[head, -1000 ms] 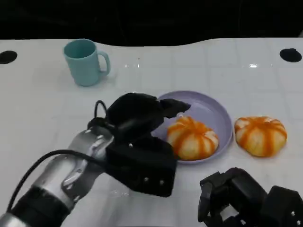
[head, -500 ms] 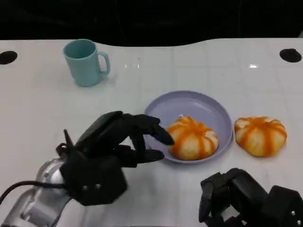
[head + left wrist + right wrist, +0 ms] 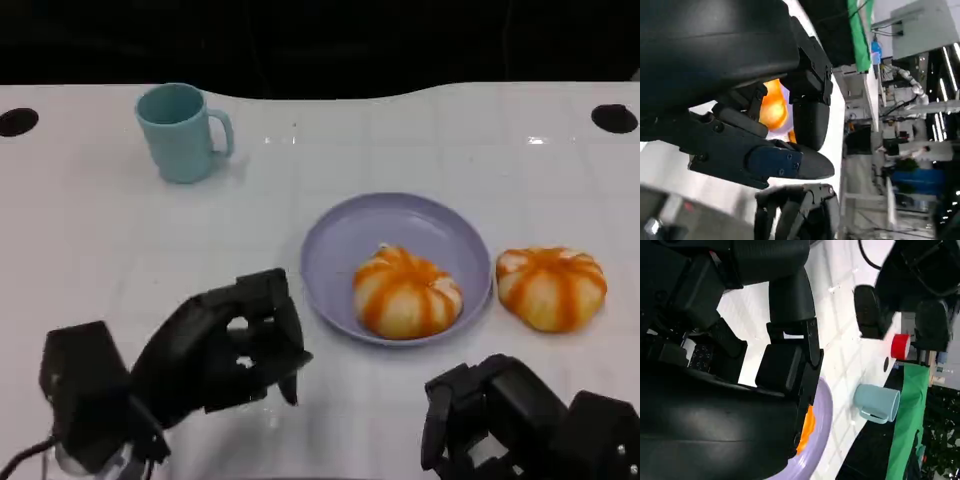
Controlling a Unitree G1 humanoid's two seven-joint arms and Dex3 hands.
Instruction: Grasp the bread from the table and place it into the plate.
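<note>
White table point(image 3: 100, 250) spreads across the head view, its far edge meeting a dark background. Near the lower left of that view the left hand point(image 3: 225, 350) hangs over the table, fingers curled and closed together with nothing in them, just short of the plate's near-left rim. At the lower right the right hand point(image 3: 500, 415) sits low by the table's near edge, its fingers curled in and holding nothing. The lilac plate point(image 3: 345, 235) lies at the middle of the table, and one orange-striped bread point(image 3: 405, 292) rests inside it toward its near-right side. A second bread point(image 3: 550, 286) lies on the table just beside the plate's right rim, outside it. A teal mug point(image 3: 180, 130) stands upright well apart at the far left, handle pointing right.
</note>
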